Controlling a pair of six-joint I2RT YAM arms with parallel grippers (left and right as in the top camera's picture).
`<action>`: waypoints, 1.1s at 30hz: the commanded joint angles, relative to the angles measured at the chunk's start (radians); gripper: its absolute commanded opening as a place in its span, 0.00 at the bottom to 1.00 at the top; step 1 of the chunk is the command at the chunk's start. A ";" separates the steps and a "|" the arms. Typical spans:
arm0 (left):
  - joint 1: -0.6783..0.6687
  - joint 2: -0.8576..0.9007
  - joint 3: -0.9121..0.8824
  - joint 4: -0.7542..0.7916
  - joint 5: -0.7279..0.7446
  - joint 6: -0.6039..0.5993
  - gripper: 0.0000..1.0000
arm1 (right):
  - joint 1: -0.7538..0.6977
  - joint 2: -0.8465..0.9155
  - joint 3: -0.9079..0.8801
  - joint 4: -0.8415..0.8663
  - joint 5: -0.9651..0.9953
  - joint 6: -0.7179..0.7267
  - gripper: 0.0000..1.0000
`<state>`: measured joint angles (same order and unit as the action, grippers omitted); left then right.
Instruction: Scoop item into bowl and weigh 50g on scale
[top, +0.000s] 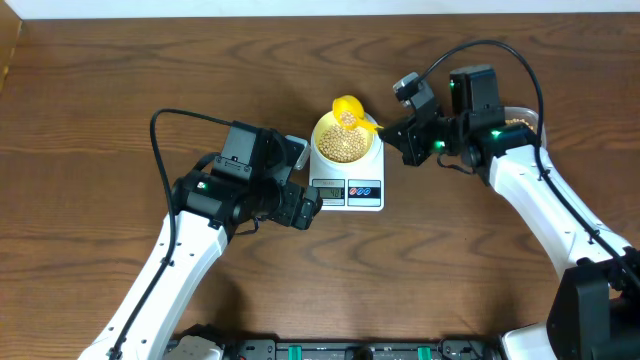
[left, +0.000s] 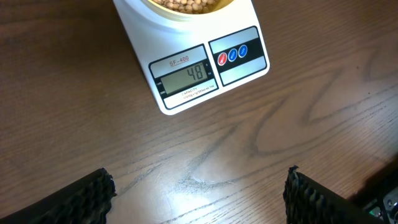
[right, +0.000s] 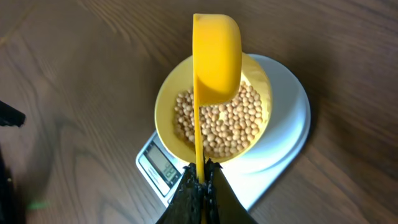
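Observation:
The white scale (top: 368, 170) stands mid-table, and its display (left: 186, 76) reads 48. On it sits the pale-yellow bowl (top: 322, 138), holding a heap of beige beans (top: 346, 146). My right gripper (top: 388, 130) is shut on the thin handle of a bright yellow scoop (top: 347, 106). The scoop's cup hangs over the bowl's far side. In the right wrist view the scoop (right: 217, 56) is turned edge-on above the beans (right: 227, 121), with the gripper (right: 202, 177) clamped on the handle. My left gripper (left: 199, 199) is open and empty over bare wood, just in front of the scale (left: 140, 28).
A clear tub (top: 520, 118) with more beans shows partly behind the right arm at the back right. The left arm (top: 190, 240) reaches in from the front left and the right arm (top: 545, 215) from the front right. Brown wooden tabletop (top: 100, 150) surrounds the scale.

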<state>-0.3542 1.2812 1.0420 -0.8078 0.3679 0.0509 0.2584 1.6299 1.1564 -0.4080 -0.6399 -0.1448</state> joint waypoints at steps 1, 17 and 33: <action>0.004 -0.014 -0.009 -0.002 0.009 -0.003 0.89 | 0.013 0.013 0.016 -0.015 0.041 -0.056 0.01; 0.004 -0.014 -0.009 -0.002 0.009 -0.003 0.89 | 0.031 0.013 0.016 -0.030 0.046 -0.089 0.01; 0.004 -0.014 -0.009 -0.002 0.009 -0.003 0.89 | 0.059 0.013 0.016 -0.047 0.080 -0.124 0.01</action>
<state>-0.3542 1.2812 1.0420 -0.8078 0.3679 0.0509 0.2981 1.6299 1.1564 -0.4484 -0.5526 -0.2302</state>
